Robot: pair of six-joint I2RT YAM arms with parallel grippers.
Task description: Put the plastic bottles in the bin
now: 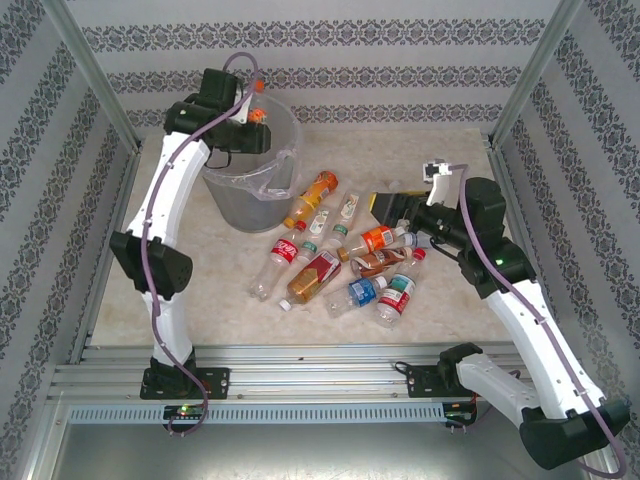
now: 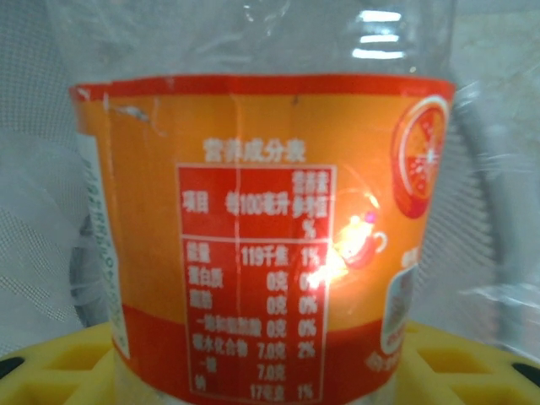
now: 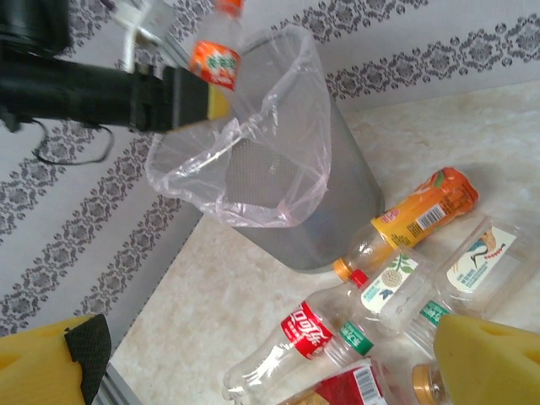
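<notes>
L arm arcs up and over the bin (image 1: 236, 205), which stands far-left on the table (image 1: 215, 300). L gripper (image 1: 250, 110) is above the bin's back rim w/ a small btl (image 1: 257, 114) pinched in it, orange label, orange cap. Clear bag liner flops over the rim. Just right of the bin, approx a dozen more lie in a loose pile (image 1: 340, 255), on their sides: orange, red, blue, green, white labels. R gripper (image 1: 386, 202), yellow pads, hovers high above the pile's far-right edge.
</notes>
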